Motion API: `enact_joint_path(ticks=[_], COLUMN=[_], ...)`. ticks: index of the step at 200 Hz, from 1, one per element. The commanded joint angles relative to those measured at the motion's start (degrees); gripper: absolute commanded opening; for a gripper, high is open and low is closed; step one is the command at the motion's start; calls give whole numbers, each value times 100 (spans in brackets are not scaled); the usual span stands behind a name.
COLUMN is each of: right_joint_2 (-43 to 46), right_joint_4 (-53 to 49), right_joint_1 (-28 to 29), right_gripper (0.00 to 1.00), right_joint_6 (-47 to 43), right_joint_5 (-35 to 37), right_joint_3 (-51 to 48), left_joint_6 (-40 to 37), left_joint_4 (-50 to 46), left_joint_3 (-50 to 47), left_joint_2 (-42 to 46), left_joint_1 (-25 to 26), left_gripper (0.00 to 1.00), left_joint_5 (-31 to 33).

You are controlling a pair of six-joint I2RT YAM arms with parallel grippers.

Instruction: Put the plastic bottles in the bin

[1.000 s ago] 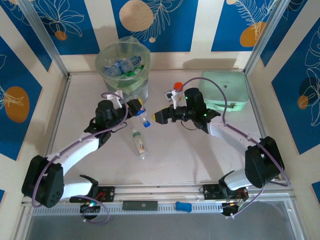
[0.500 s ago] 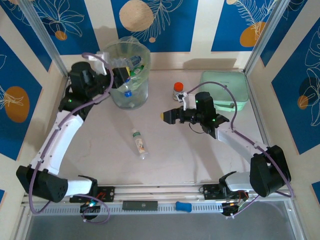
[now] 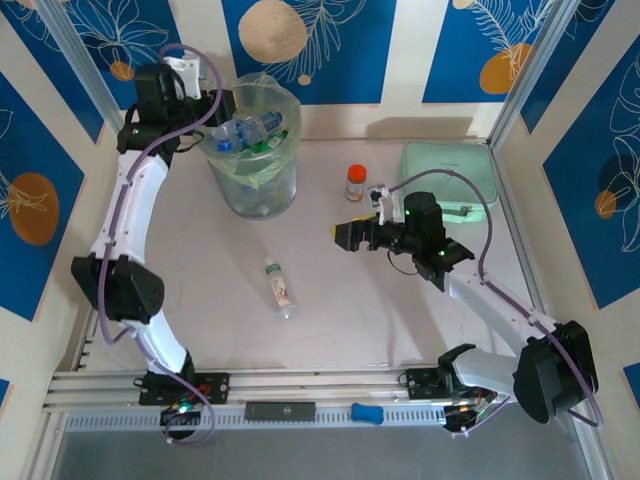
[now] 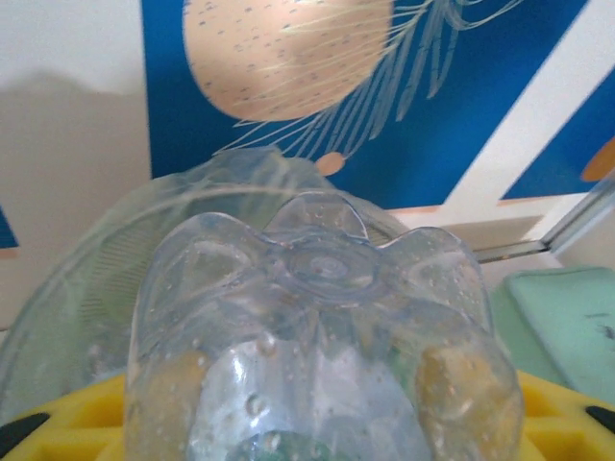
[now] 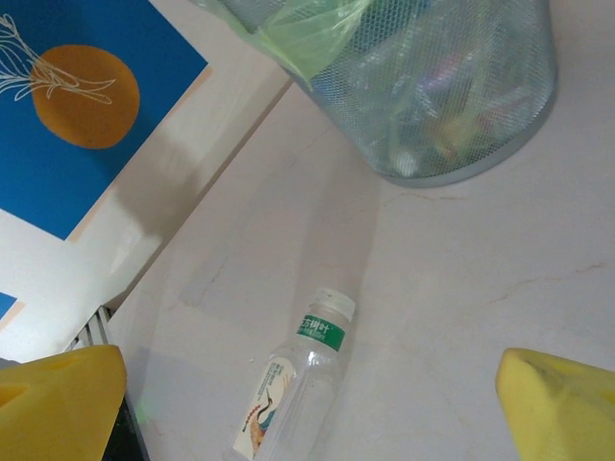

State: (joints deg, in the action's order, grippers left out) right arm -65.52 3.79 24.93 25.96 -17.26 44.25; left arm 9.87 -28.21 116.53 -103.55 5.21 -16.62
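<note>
My left gripper is up at the left rim of the bin and is shut on a clear plastic bottle, whose ribbed base faces the left wrist camera between the yellow fingers. The pale-green bin holds several bottles with blue labels and green ones. One more clear bottle with a white cap lies flat on the table. My right gripper hovers open to the right of it. In the right wrist view that bottle lies beyond the spread yellow fingertips.
A short orange-capped jar stands upright behind the right gripper. A mint-green rectangular case lies at the back right, also seen as the case in the left wrist view. Low walls and metal rails fence the table.
The left arm has swung up and back from beside the bin to the bin's left rim, carrying the bottle. The right gripper has drawn back to the right and opened wider.
</note>
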Motion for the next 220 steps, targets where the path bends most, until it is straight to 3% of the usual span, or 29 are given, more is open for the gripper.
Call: enact_joint_path(ticks=[1, 41, 93, 104, 140, 184, 220], right_joint_2=[202, 354, 434, 434, 435, 396, 240], right_joint_4=[-211, -280, -326, -302, -239, -155, 8], right_joint_1=[-48, -92, -129, -129, -128, -129, -119], right_gripper=[99, 99, 99, 99, 99, 99, 99], right_joint_6=[-38, 37, 57, 75, 146, 188, 261], right_joint_5=[245, 385, 451, 450, 436, 451, 425], right_joint_3=[-128, -236, -279, -283, -331, -355, -367], left_joint_6=[-266, -277, -131, -97, -19, 117, 547], left_joint_4=[-433, -1053, -1311, -1341, -1346, -1048, 13], left_joint_3=[817, 1756, 1794, 1799, 1795, 1446, -95], left_joint_2=[-400, -1294, -1562, -1556, -1328, -628, 441], left_joint_1=[-77, -83, -82, -82, -73, -75, -52], left_gripper=[50, 51, 59, 65, 100, 99, 99], left_joint_5=[268, 187, -77, -137, -174, -182, -236])
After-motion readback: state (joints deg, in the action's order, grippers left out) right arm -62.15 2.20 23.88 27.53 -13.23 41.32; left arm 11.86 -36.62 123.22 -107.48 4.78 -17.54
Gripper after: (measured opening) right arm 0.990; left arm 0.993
